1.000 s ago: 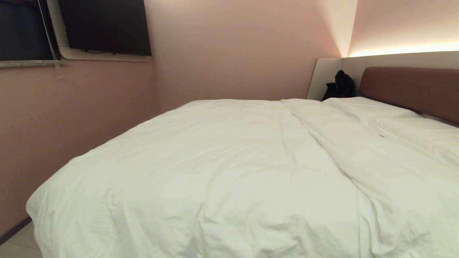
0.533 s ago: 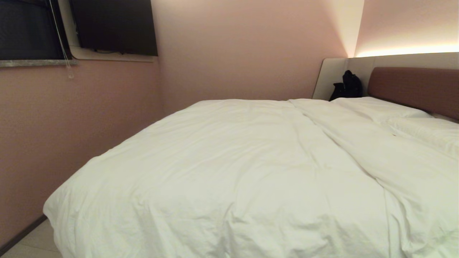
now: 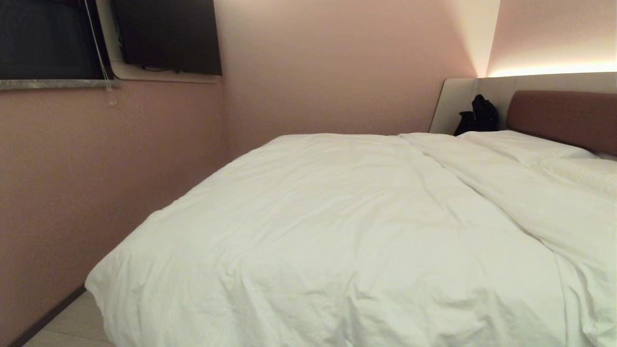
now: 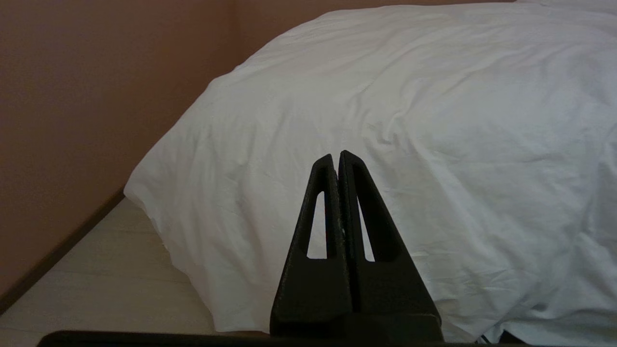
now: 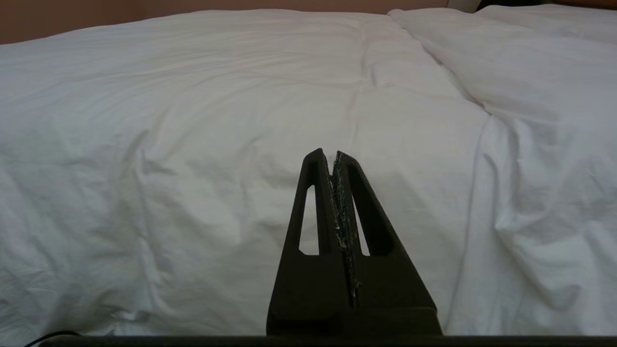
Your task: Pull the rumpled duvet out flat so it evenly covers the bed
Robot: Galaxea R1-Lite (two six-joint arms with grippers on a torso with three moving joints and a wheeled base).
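Up close, left pincer (image 4: pixel 337 156): black tapered fingers pressed together, empty, hanging before the bed's near corner.
Right pincer (image 5: pixel 328 155): black fingers closed tight, empty, facing the bed's near edge.
Duvet (image 3: pixel 347 226): thick puffy white cover, wrinkled, spread over the bed (image 3: pixel 561 115), draping its near edge.
Pillows (image 3: pixel 520 144): white, beside reddish-brown headboard.
Bag (image 3: pixel 477 115): black, far corner.

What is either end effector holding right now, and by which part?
Nothing is held. The left end effector and right end effector are both shut on nothing, short of the duvet, which lies untouched.
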